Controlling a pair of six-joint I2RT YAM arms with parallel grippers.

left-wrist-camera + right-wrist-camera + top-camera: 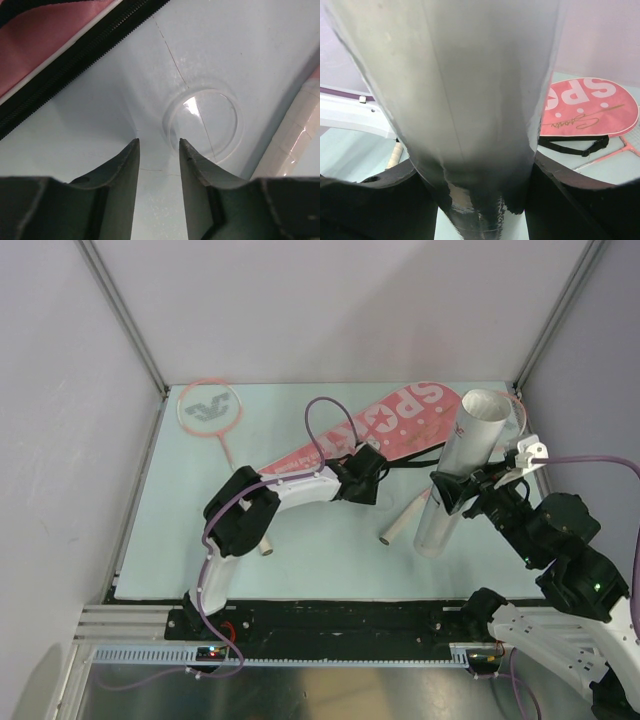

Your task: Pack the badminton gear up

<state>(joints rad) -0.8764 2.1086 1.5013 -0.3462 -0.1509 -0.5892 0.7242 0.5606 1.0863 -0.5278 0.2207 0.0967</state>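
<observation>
Right tool (452, 490) was clamped on the white tube (472, 440), which was held tilted above the counter (320, 560) at 3 o'clock. Left tool (159, 144) hung narrow and empty by a clear round cap (220, 125), near the pink bag (405, 420) at 1 o'clock. One racket (208, 407) lay at 10 o'clock.

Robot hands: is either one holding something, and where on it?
The right hand grips the white tube around its lower half. The left hand is open, holding nothing.

tube (470, 100) runs off the top in the right wrist view, bag (420, 415) half-hidden under the left arm (300, 487) (its middle bit)
</observation>
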